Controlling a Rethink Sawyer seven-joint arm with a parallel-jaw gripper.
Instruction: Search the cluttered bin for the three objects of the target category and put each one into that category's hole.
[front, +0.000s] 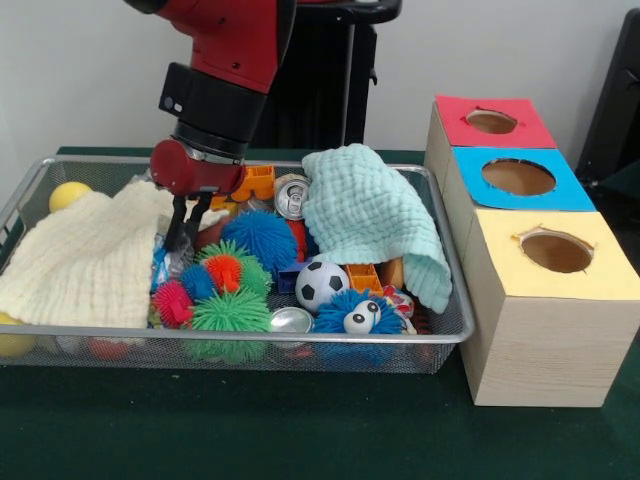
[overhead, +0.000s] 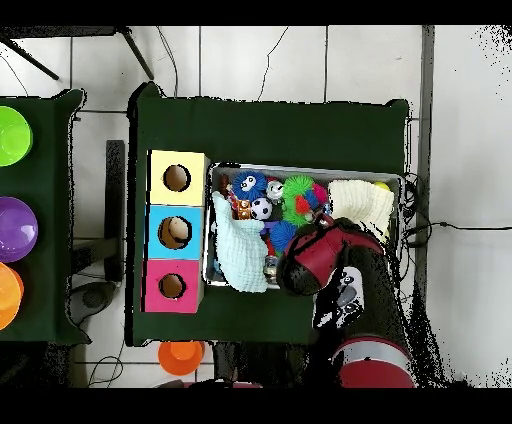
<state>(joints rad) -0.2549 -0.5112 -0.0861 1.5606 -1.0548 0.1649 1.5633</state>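
Observation:
The wire-mesh bin holds a heap of toys and two cloths; it also shows in the overhead view. My gripper reaches down into the bin's left half, at the edge of the cream cloth. Its two dark fingers stand a little apart, open. Just below the tips a bit of see-through plastic with blue on it shows, likely a bottle; other bottles are hidden. The blue-surround hole is in the middle of the wooden box, also seen from overhead. In the overhead view my gripper's body hides its fingers.
A mint cloth drapes over the bin's right half. Spiky balls, a soccer ball, a soda can, orange blocks and a yellow ball fill the bin. The red hole and the yellow hole flank the blue one.

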